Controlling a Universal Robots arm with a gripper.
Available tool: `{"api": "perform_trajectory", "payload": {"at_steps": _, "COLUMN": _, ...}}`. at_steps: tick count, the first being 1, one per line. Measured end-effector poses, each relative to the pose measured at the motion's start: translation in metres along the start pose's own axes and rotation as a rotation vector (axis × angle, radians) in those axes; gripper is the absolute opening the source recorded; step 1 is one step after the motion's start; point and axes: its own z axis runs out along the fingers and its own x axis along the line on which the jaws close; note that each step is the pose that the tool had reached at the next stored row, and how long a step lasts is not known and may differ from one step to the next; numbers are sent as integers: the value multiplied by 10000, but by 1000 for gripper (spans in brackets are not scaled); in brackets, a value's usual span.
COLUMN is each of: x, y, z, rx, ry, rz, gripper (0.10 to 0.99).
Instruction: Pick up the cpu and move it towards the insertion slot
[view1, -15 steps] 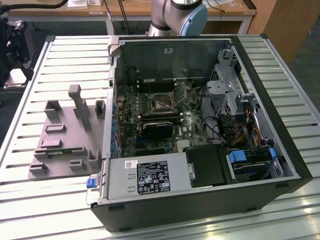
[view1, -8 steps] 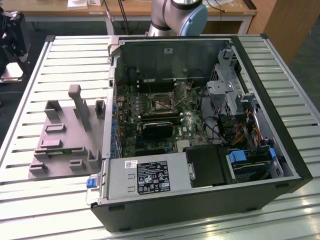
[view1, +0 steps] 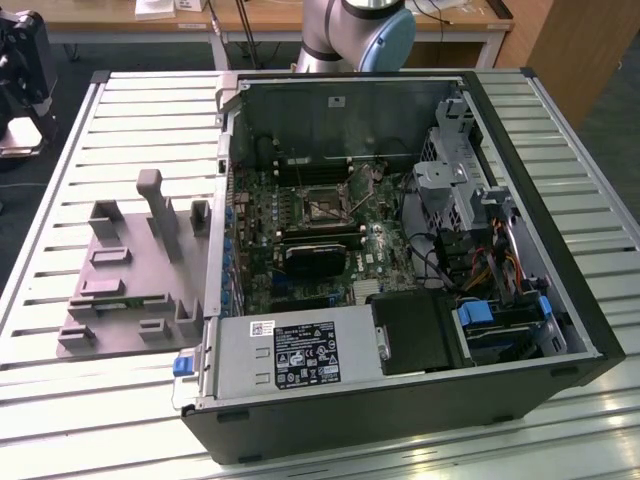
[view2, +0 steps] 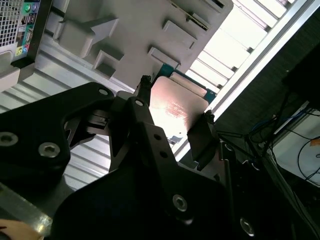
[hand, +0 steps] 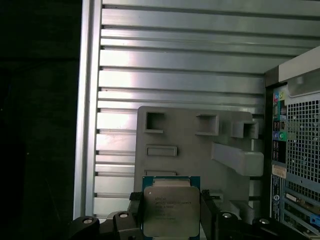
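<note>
Two black fingers (view2: 199, 137) of gripper (hand: 171, 212) closed to chip width, pinching small square silver-topped cpu (hand: 170, 205) by opposite edges, over grey plastic tray (hand: 192, 167). Silver-framed square insertion slot (view1: 322, 205) lies at 3 o'clock from tray in exterior view. Chip likely light, stiff, slick-topped, fragile underneath: edge hold only.

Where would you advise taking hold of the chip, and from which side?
By two opposite edges of the chip, from above its metal face: it is a thin flat square, so only the edges give purchase. The gripper clamps it so.
</note>
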Motion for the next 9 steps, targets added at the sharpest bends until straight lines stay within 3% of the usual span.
{"api": "perform_trajectory", "payload": {"at_steps": 9, "x": -66, "y": -1, "z": 1, "rx": 1, "ry": 2, "rz": 0, "gripper": 541}}
